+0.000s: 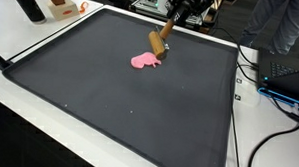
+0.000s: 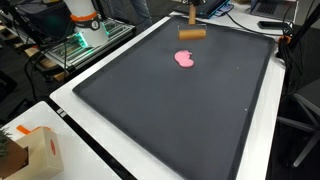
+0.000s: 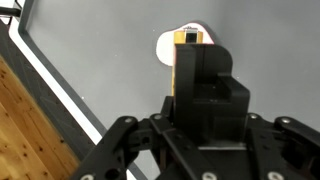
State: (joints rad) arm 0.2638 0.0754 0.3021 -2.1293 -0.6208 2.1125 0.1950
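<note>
Black mat [image 1: 188, 115] on a white table [image 1: 28, 129] fills both exterior views; at its far edge the gripper [image 1: 171, 22] is clamped on the handle of a wooden tool [image 1: 158, 46], which slants down to a cross-head; the pink dough blob [image 1: 143, 61] lies just past that head, toward the mat's middle; whether they touch, I cannot tell.

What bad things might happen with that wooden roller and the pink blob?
1. The hand seems to hold the wooden roller only by the top of its handle, so the roller might twist or slip if it pushes down.
2. The roller's cylinder looks a bit off to one side of the pink blob, not squarely over it. A press might miss, or shove the blob across the dark mat.
</note>
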